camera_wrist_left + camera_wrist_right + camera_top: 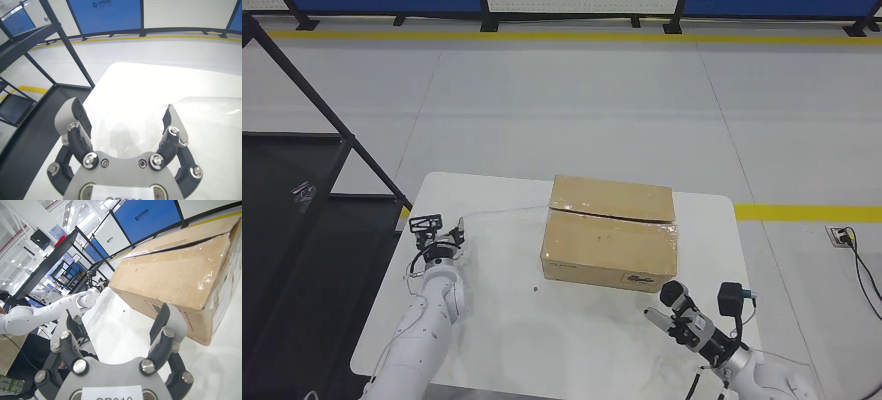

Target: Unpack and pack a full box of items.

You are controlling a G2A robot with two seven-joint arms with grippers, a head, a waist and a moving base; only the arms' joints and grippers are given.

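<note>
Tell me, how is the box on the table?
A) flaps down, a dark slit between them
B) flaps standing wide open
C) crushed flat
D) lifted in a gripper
A: the box lies on the table with its top flaps folded down, a dark gap between them.

Glossy white arms (432, 315), rounded joints; left tool (122, 103), right tool (116, 309): silver plates, black ribbed pads (81, 114), grey shells, bright screws.

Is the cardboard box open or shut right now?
Shut. The cardboard box has both top flaps lying down, with just a narrow dark seam between them; its contents cannot be seen.
</note>
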